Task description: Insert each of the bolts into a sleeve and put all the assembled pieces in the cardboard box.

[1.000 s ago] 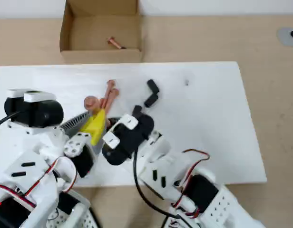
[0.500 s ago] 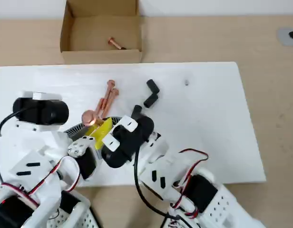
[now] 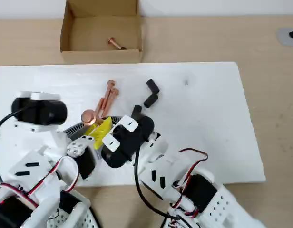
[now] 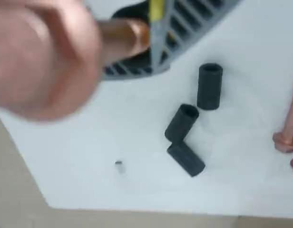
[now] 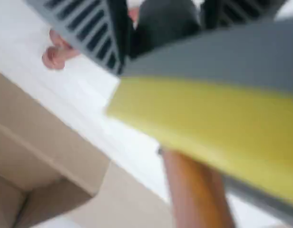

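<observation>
The left gripper [image 3: 100, 126] is closed on a copper bolt [image 3: 89, 116]. It pinches the shaft behind the broad head and holds the bolt off the white board [image 3: 208, 123], over its middle part towards the left end. The right gripper [image 3: 117, 127] sits tight against it on the other side. A dark blurred shape close up in the right wrist view may be a sleeve, but I cannot tell whether that gripper has hold of anything or how far open it is. Three loose bolts [image 3: 108, 95] lie together on the board just beyond the held one, heads towards the far edge. Three black sleeves [image 3: 151, 100] lie near them around the middle of the board, the nearest just beside the right arm. The cardboard box [image 3: 65, 33] stands on the table [image 3: 270, 95] against the board's far edge, towards the left end, and a fifth bolt [image 3: 115, 43] lies inside it.
</observation>
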{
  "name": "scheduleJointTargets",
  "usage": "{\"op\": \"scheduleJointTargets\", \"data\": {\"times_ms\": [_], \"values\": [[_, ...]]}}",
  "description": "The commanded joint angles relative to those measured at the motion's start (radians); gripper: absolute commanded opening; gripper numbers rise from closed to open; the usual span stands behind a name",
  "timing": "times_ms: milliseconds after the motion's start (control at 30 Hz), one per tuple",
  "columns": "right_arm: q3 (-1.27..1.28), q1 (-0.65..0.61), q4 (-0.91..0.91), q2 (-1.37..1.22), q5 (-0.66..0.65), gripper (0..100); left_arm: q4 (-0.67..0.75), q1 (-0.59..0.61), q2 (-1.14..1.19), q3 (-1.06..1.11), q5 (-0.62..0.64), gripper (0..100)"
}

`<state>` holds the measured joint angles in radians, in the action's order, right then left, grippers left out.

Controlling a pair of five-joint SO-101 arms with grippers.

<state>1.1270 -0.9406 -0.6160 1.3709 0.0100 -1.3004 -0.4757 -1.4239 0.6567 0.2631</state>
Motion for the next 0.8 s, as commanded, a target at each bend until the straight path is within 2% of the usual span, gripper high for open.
{"op": "scheduleJointTargets", "data": {"times_ms": [0,167,533,767], "values": [[-0.033,0.008,0.101,0.022,-0.008,0.9,-0.011,0.008,0.012,0.003,0.002,10],[-0.038,0.038,0.098,0.022,-0.006,0.9,-0.031,0.003,0.012,-0.003,0.002,11],[-0.036,0.061,0.104,0.022,-0.002,0.9,-0.253,0.003,0.151,-0.249,0.002,15],[-0.038,0.061,0.104,0.022,-0.002,0.9,-0.275,0.003,0.157,-0.287,0.002,15]]}}
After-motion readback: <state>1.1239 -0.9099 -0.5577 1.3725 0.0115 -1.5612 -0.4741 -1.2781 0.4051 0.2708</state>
